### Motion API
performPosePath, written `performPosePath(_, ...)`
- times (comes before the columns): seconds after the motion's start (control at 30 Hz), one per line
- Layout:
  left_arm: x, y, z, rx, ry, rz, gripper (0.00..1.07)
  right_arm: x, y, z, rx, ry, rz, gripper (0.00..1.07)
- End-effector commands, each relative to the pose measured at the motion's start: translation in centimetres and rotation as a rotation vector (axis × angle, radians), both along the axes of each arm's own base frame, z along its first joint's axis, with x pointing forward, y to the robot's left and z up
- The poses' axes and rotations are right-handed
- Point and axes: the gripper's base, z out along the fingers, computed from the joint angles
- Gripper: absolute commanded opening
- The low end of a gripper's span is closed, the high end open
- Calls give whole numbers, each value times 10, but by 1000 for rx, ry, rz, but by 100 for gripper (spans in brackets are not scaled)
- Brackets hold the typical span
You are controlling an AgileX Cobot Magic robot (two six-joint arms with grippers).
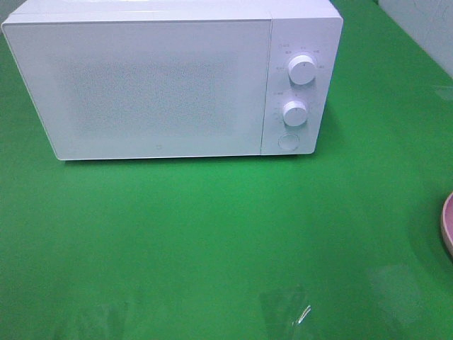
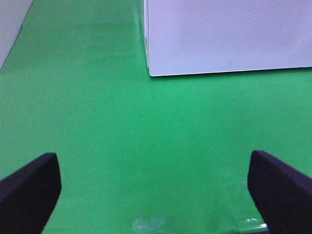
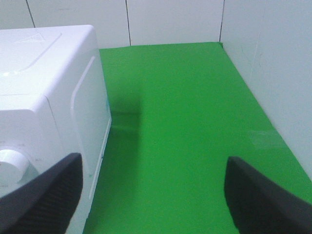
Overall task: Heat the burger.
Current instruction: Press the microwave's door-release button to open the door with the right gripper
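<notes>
The burger is out of view in every frame. A white microwave [image 1: 163,78] stands at the back of the green table with its door shut, and it also shows in the left wrist view as the microwave [image 2: 229,34] and in the right wrist view as the microwave [image 3: 48,97]. My left gripper [image 2: 156,195] hovers open over bare green cloth in front of the microwave's door, nothing between its fingers [image 2: 29,190]. My right gripper [image 3: 153,195] is open too, beside the microwave's knob side, with nothing between its fingers [image 3: 263,200]. Neither gripper shows in the exterior high view.
The rim of a pink plate [image 1: 447,223] peeks in at the right edge. Two round knobs [image 1: 302,69] and a round button [image 1: 288,141] sit on the microwave's right panel. White walls [image 3: 273,58] border the table behind and to the right.
</notes>
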Motion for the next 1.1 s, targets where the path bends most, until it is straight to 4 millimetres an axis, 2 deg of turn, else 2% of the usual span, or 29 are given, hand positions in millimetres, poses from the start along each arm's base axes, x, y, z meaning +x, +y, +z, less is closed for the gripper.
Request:
performPosePath(0.03,-2,-1,0,-11,-24,-5,98,11,0,-1,-27,-46,3,76)
performPosePath(0.17,-2,-1,0,-11,-24,-5,98,25,0,-11,-76,-76,8,76)
performPosePath(0.23,-2,-1,0,-11,-24,-5,98,35,6,-22,-109,-116,12,76)
performPosePath(0.47,-2,-1,0,-11,-24,-5,98,40,21,-39,-131,-134,5,76)
performPosePath(0.6,-2,-1,0,-11,-24,-5,98,43,41,-55,-121,-121,-6,76)
performPosePath(0.7,-2,-1,0,-11,-24,-5,98,44,49,-60,-117,-114,-1,76)
performPosePath(0.73,-2,-1,0,-11,-24,-5,98,45,58,-66,-113,-100,19,76)
performPosePath(0.83,-2,-1,0,-11,-24,-5,98,45,62,-69,-116,-96,33,76)
performPosePath(0.9,-2,-1,0,-11,-24,-5,98,46,80,-82,-132,-62,94,76)
performPosePath(1.0,-2,-1,0,-11,-24,-5,98,46,88,-89,-128,-39,114,76)
performPosePath(1.1,-2,-1,0,-11,-24,-5,98,44,101,-104,-114,1,115,76)
